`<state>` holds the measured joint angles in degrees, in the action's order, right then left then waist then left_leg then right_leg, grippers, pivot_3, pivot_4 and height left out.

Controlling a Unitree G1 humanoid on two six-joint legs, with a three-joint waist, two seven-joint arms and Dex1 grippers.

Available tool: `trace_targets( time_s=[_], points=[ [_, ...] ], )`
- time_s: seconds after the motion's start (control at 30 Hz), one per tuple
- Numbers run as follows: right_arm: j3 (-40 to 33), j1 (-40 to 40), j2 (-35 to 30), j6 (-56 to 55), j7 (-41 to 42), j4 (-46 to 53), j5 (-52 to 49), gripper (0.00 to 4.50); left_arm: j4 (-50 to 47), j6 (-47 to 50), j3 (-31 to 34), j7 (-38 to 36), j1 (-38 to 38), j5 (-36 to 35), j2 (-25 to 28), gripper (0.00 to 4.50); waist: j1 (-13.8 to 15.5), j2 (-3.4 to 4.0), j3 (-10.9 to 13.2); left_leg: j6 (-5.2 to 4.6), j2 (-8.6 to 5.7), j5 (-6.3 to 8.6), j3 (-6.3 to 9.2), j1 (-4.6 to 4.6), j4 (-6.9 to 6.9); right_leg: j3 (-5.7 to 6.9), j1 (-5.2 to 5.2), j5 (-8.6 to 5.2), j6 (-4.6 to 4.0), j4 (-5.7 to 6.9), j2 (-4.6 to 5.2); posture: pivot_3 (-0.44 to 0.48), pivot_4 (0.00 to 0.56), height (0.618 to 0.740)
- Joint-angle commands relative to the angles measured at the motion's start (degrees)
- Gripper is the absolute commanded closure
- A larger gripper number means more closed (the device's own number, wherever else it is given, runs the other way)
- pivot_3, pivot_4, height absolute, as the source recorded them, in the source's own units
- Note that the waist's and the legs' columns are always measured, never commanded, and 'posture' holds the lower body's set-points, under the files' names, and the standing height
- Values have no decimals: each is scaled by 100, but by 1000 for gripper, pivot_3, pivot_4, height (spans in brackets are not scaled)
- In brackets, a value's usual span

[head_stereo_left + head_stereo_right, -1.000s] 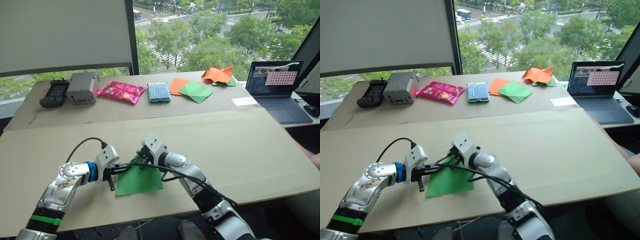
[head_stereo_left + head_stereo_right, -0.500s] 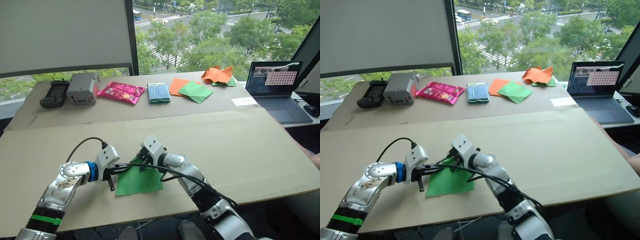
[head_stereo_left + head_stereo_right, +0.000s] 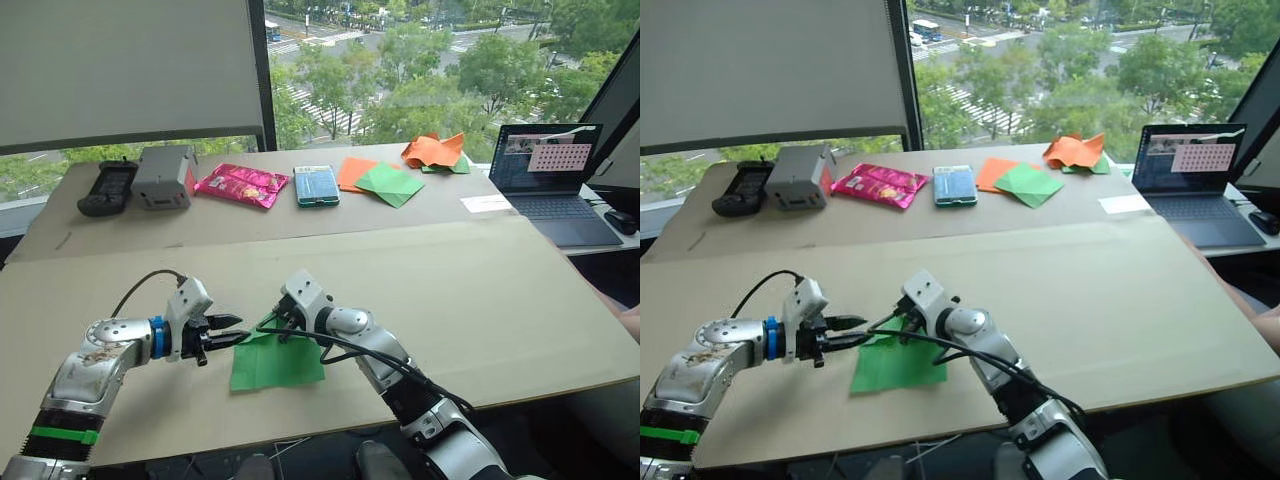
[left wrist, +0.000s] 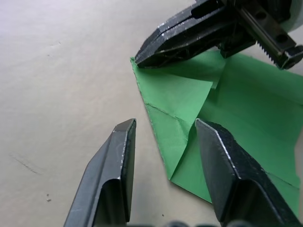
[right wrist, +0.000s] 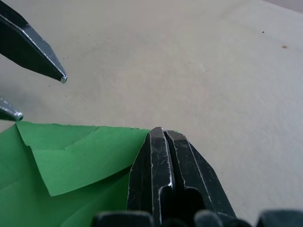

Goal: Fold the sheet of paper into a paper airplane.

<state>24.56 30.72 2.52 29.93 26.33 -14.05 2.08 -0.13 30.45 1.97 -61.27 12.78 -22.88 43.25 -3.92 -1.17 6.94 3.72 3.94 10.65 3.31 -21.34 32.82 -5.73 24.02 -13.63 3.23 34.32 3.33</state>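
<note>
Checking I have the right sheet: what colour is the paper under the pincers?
Bright green sheet, clearest in the left wrist view.

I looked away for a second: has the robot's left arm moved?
Yes. The left gripper has drawn back toward the robot's left, off the sheet of paper, which the right gripper pins at its far edge.

The wide beige cardboard-covered desk (image 3: pixel 480 290) carries the creased bright green sheet of paper (image 3: pixel 277 361) near its front edge. Along the far edge lie a black controller (image 3: pixel 108 187), a grey box (image 3: pixel 164 175), a pink foil packet (image 3: pixel 243 183), a teal card pack (image 3: pixel 317 184), 1 flat orange sheet (image 3: pixel 353 169), a green sheet (image 3: pixel 391 183) and crumpled orange paper (image 3: pixel 434 150). A white slip (image 3: pixel 488 203) and an open laptop (image 3: pixel 552 170) sit toward the far right corner.
</note>
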Motion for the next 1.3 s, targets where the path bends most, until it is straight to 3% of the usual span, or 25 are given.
trace_targets(
  time_s=[0.03,0.07,0.27,0.53,0.9,1.3],
  points=[
    [70,-75,-7,134,-28,-86,97,4500,145,-39,-61,-48,174,-32,-106,4151,-13,-1,-1,-2,0,-1,-1,0,0,0,0,0,0,-1,0,0,150,725],
    [69,-74,-3,133,-34,-88,96,4500,206,-35,-114,-53,224,-11,-152,4468,-13,-2,-2,-6,0,-3,-1,1,0,0,-1,0,0,1,0,0,150,725],
    [90,-82,2,147,-65,-57,117,4500,850,-420,-653,204,739,569,-593,4468,4,-24,-16,-31,0,-19,2,6,0,0,-2,1,0,33,-5,0,150,725],
    [91,-121,-2,190,-79,4,150,4500,1411,-834,-910,224,1128,939,-853,4468,-1,-31,-22,-32,-1,-20,2,5,1,-2,-11,1,0,55,-5,0,150,725],
    [106,-167,2,252,-84,105,192,4500,1532,-1289,-1284,144,832,1564,-734,4468,7,-22,-40,-31,-1,-19,5,17,2,-2,-12,0,-1,59,-7,0,150,725],
    [96,-162,-12,263,-55,103,185,4500,1105,-1025,-1022,8,330,1348,-490,4468,-12,-11,-54,-31,0,-19,5,22,2,-2,-12,-1,-3,61,-7,0,150,725]
  ],
)
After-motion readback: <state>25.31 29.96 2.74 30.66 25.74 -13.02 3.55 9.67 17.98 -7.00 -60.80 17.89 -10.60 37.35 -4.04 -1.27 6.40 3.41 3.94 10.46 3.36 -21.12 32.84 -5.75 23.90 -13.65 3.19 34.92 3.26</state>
